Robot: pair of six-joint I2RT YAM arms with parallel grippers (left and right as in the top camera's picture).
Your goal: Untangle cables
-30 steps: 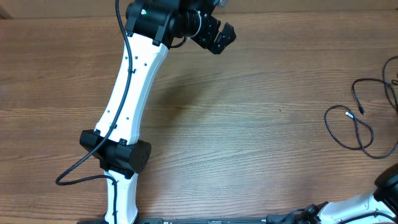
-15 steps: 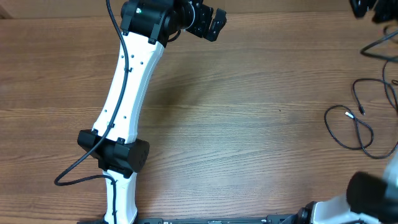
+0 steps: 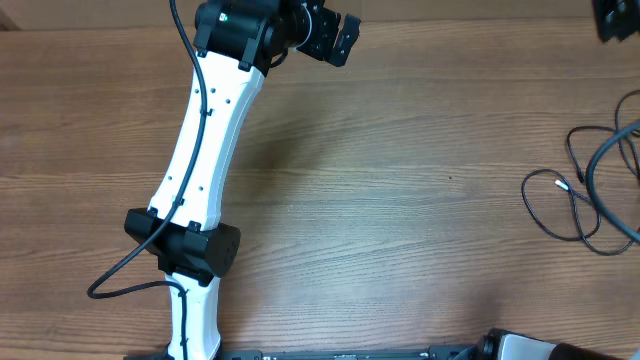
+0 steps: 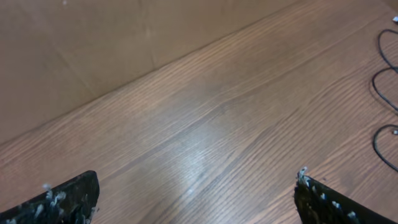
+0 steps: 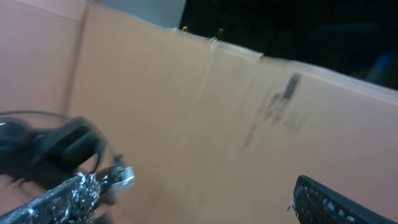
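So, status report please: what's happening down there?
Left gripper, right gripper: jaws open, empty. Cables looped far right, untouched. Nothing seen in the way.

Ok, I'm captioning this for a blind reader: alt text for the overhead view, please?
Thin black cables lie in loose loops at the wooden table's right edge. The white left arm stretches to the far edge, its open fingers empty and well away from them.
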